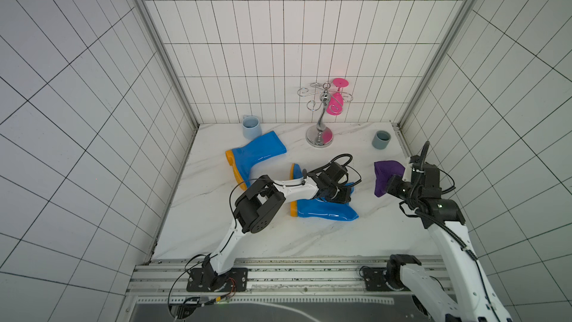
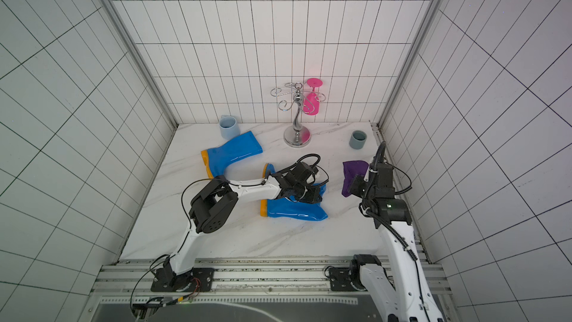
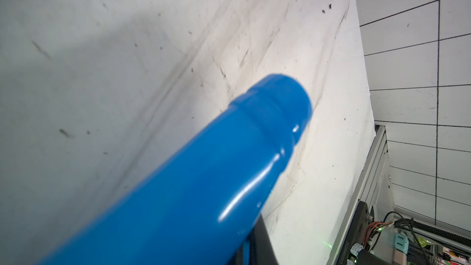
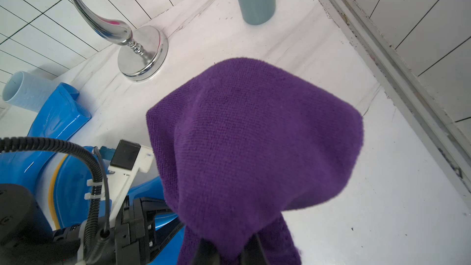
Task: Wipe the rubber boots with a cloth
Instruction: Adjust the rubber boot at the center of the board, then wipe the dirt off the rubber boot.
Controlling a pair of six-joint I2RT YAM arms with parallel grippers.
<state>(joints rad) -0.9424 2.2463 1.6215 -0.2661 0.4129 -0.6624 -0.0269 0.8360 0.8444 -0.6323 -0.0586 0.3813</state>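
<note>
While the near boot (image 1: 325, 213) on the table is being clamped by the closed left gripper (image 1: 344, 196), the cloth (image 1: 383, 175) is being pinched in the right gripper (image 4: 228, 252) beside it; light strokes are being called for imo.

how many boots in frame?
2. The far boot lies on its side at back left, beside the light blue mug. The near boot lies mid-counter, its shaft gripped by the left gripper. None look hidden.
</note>
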